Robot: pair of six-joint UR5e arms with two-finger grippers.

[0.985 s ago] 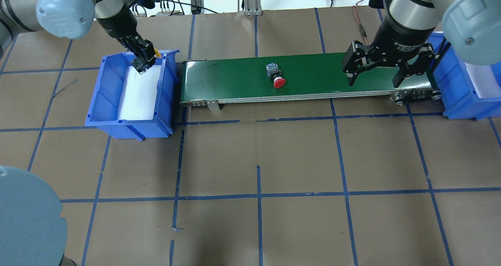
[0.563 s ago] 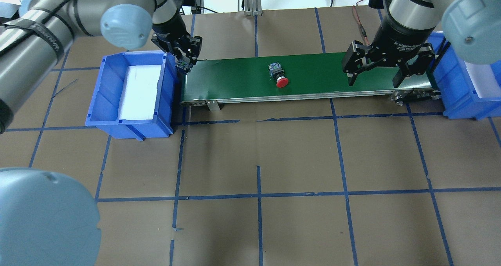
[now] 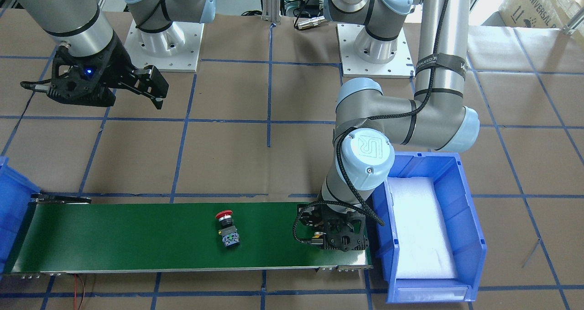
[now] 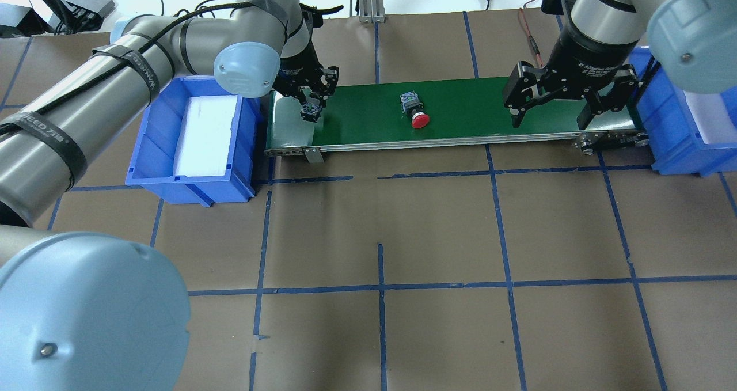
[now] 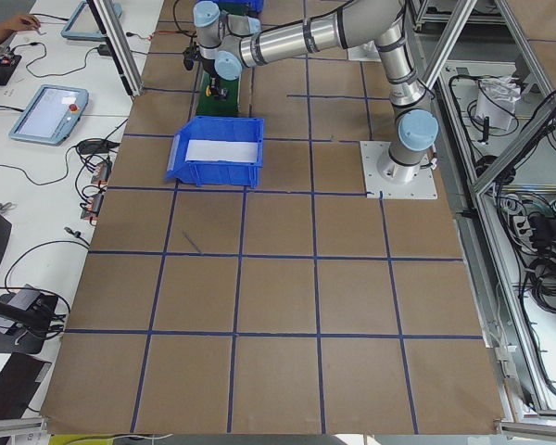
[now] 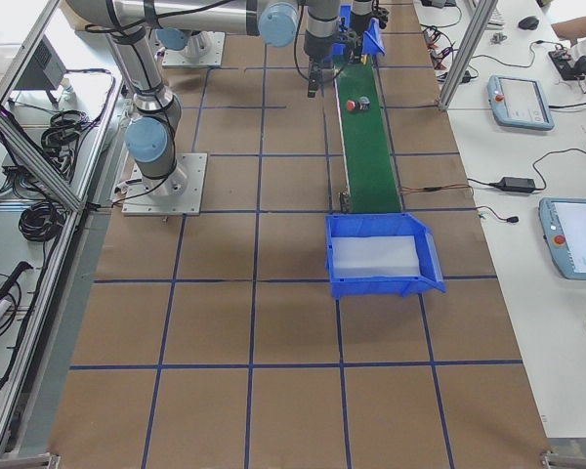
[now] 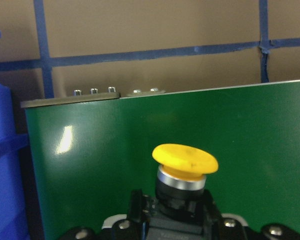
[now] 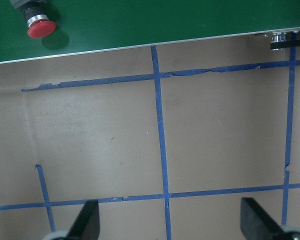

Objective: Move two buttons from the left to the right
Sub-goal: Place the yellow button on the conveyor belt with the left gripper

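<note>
My left gripper (image 4: 311, 104) is shut on the yellow button (image 7: 185, 161) and holds it low over the left end of the green conveyor belt (image 4: 472, 100). The yellow cap shows in the left wrist view and partly in the front view. In the overhead view only its dark body (image 4: 311, 112) shows. The red button (image 4: 416, 114) lies on its side near the belt's middle, and also shows in the front view (image 3: 226, 230). My right gripper (image 4: 551, 114) is open and empty above the belt's right end.
A blue bin (image 4: 144, 143) with white foam stands against the belt's left end. A second blue bin (image 4: 662, 132) stands at the right end. Brown table paper with blue tape lines (image 4: 380, 287) lies all around.
My left gripper has carried the yellow button out of the left bin to over the belt's left end. The red button has shifted slightly right along the belt. The right arm has not moved.
</note>
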